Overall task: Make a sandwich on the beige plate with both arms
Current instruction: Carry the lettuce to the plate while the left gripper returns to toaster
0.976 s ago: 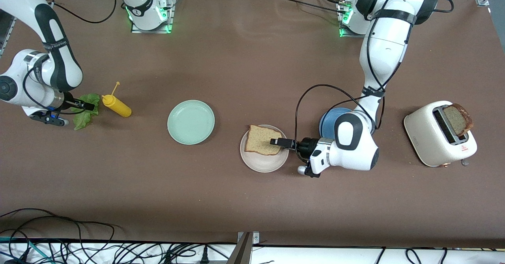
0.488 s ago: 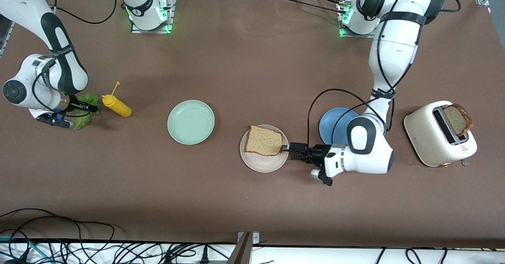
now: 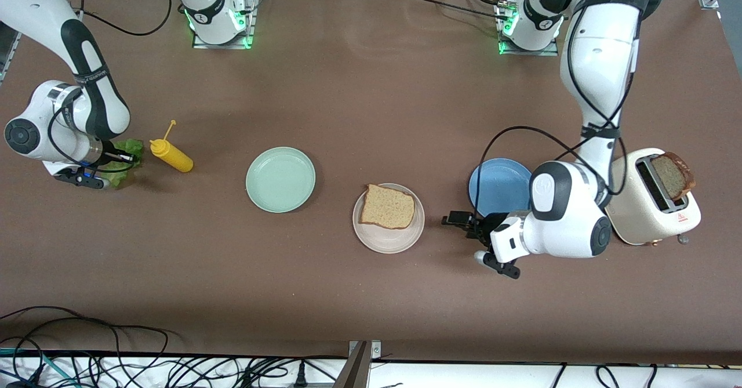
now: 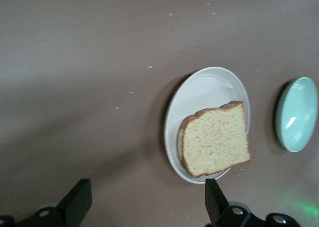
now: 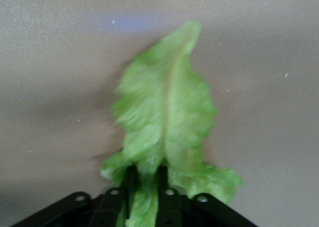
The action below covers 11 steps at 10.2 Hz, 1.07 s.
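A slice of brown bread (image 3: 387,206) lies on the beige plate (image 3: 385,240). My left gripper (image 3: 458,220) is open and empty, well above the table between that plate and the blue plate (image 3: 498,184). The left wrist view shows the bread (image 4: 214,139), the beige plate's rim (image 4: 199,87) and the left gripper (image 4: 145,197) with its jaws wide apart. My right gripper (image 3: 124,157) is closing on the stem of the green lettuce leaf (image 3: 126,149) at the right arm's end of the table. The right wrist view shows the leaf (image 5: 164,122) between the right gripper's closing fingers. A second slice (image 3: 672,174) stands in the toaster (image 3: 637,202).
A mint-green plate (image 3: 280,179) sits between the lettuce and the beige plate, and it also shows in the left wrist view (image 4: 297,114). A yellow squeeze bottle (image 3: 170,155) lies beside the lettuce. Cables run along the table's edge nearest the front camera.
My left gripper has drawn back from the bread toward the left arm's end, and the slice stays on the beige plate. My right gripper has come down to the lettuce and begun closing.
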### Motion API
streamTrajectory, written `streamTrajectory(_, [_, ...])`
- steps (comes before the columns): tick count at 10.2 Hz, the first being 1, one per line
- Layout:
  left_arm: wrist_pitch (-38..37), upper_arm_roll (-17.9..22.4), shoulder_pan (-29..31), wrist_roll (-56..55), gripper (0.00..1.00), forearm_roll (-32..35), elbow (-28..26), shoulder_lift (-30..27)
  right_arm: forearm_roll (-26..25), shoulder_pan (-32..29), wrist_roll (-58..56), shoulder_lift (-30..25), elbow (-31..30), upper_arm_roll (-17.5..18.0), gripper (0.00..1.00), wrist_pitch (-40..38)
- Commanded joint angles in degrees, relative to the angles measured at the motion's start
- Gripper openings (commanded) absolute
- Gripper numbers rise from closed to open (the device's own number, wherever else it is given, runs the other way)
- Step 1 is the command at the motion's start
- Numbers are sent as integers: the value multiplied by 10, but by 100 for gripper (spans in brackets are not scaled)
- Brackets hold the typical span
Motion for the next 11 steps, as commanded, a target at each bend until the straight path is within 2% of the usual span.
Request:
streamTrajectory(1, [-32, 17, -1, -23, 100, 93, -10, -34, -8, -3, -20, -22, 3, -1, 0, -7])
streamTrajectory(3, [-64, 59, -2, -24, 100, 152, -10, -51, -8, 0, -16, -59, 21, 2, 0, -74])
streamTrajectory(4, [-94, 83, -2, -25, 100, 174, -10, -59, -8, 2, -13, -70, 57, 4, 0, -138])
streamTrajectory(6, [-121, 137, -3, -23, 100, 180, -10, -60, -2, 6, -5, -78, 179, 17, 0, -320])
streamTrajectory(7, [-141, 154, -4, -23, 100, 199, -9, -60, 2, 7, 10, -78, 232, 27, 0, -387])
streamTrajectory(9, [-143, 173, -3, -25, 100, 222, -5, -65, 11, 8, 88, -78, 310, 76, 0, -484])
streamTrajectory(11, [-144, 188, -3, -25, 100, 224, -5, -65, 58, 8, 252, -78, 344, 141, 0, -514])
